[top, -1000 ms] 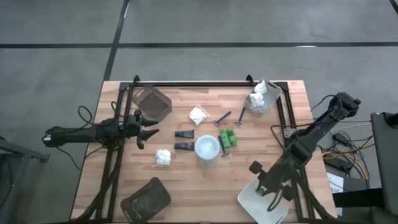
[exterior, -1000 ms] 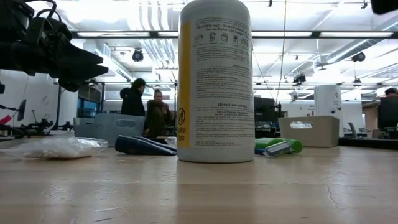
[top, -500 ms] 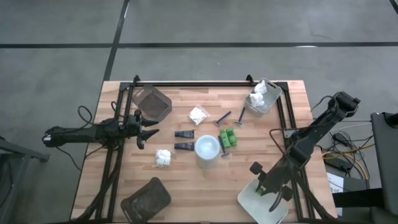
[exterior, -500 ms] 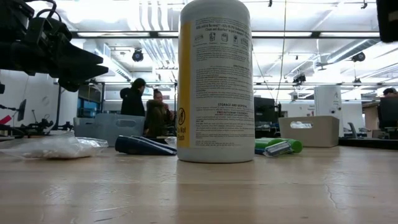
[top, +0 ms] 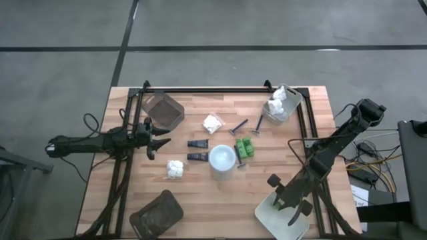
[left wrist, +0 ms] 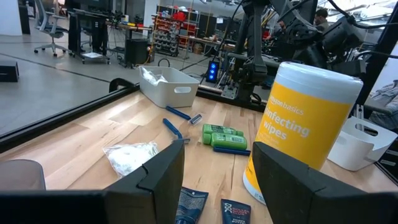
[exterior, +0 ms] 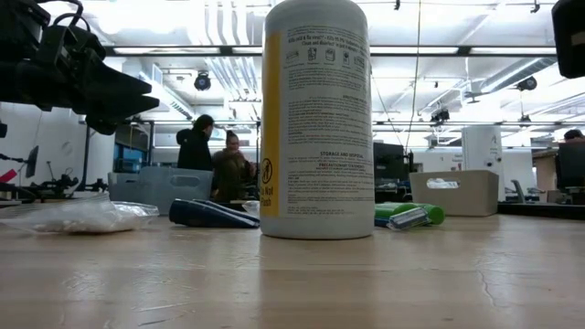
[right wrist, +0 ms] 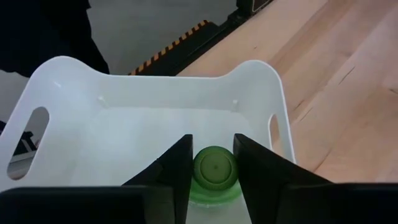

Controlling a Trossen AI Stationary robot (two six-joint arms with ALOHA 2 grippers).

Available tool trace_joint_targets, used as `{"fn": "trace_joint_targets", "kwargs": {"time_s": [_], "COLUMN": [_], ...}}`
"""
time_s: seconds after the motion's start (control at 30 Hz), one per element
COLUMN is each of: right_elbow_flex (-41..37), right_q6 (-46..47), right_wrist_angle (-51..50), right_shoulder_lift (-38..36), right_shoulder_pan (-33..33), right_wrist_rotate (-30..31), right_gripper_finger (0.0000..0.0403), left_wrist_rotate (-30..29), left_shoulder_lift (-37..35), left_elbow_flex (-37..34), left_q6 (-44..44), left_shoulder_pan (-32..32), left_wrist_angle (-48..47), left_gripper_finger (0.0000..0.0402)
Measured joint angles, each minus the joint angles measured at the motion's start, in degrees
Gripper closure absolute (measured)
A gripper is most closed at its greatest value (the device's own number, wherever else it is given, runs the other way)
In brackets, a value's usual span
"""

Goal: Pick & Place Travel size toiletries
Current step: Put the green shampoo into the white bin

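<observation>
Right tool: you have the right tool (right wrist: 211, 171) over the near white tray (top: 268, 212) at the surface's front right corner; its fingers (right wrist: 171, 171) sit against both sides of a small green piece (right wrist: 214, 169), pinching it just above the tray floor.
Left tool: your left tool (top: 157, 140) hangs above the left side of the surface (top: 220, 197), pointing toward the middle, fingers (left wrist: 160, 171) spread with nothing between them.
Bottle: the yellow bottle (top: 222, 160) with its white cap stands upright near the centre; in the low view it fills the middle of the picture.
Green pieces: two more green pieces (top: 244, 147) lie just right of the bottle.
Razors: two dark-handled razors (top: 239, 127) lie beyond the green pieces; a third lies at the bottle's right.
Tubes: two short dark tubes (top: 197, 144) lie left of the bottle, one behind the other.
Packets: one white packet (top: 213, 123) lies behind the tubes, another (top: 175, 168) in front of them; more white packets fill the far white tray (top: 283, 110) at the back right.
Brown trays: one dark brown tray (top: 163, 110) sits at the back left, one (top: 157, 213) at the front left.
Room: two people (exterior: 212, 164) stand beyond the surface.
</observation>
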Motion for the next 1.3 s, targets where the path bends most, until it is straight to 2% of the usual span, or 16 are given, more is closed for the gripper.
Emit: {"fn": "trace_joint_targets", "kwargs": {"time_s": [0.47, 0.9, 0.97, 1.17, 1.3], "right_elbow_flex": [0.12, 2.87, 3.4, 4.02, 4.02], "right_q6": [2.72, 3.38, 5.51, 20.01, 23.45], "right_wrist_angle": [-0.1, -0.07, -0.25, -0.73, -2.93], "right_shoulder_lift": [0.02, -0.51, -0.51, -1.66, -2.98], "right_shoulder_pan": [0.0, 0.0, -0.04, -2.19, -4.86], "right_wrist_rotate": [0.0, 0.0, 0.01, 0.0, -0.22], "right_gripper_finger": [0.0233, 0.0202, 0.0202, 0.0211, 0.0213], "left_wrist_rotate": [0.0, 0.0, -0.01, -0.02, -0.02], "left_shoulder_lift": [0.0, -0.01, 0.0, -0.02, -0.01], "left_elbow_flex": [0.0, 0.0, 0.0, 0.0, 0.0], "left_q6": [0.0, 0.0, -0.01, 0.0, -0.01], "left_shoulder_pan": [0.02, 0.02, 0.02, 0.02, 0.02], "left_wrist_angle": [0.0, 0.0, 0.0, 0.0, 0.0], "left_gripper_finger": [0.0206, 0.0206, 0.0206, 0.0206, 0.0206]}}
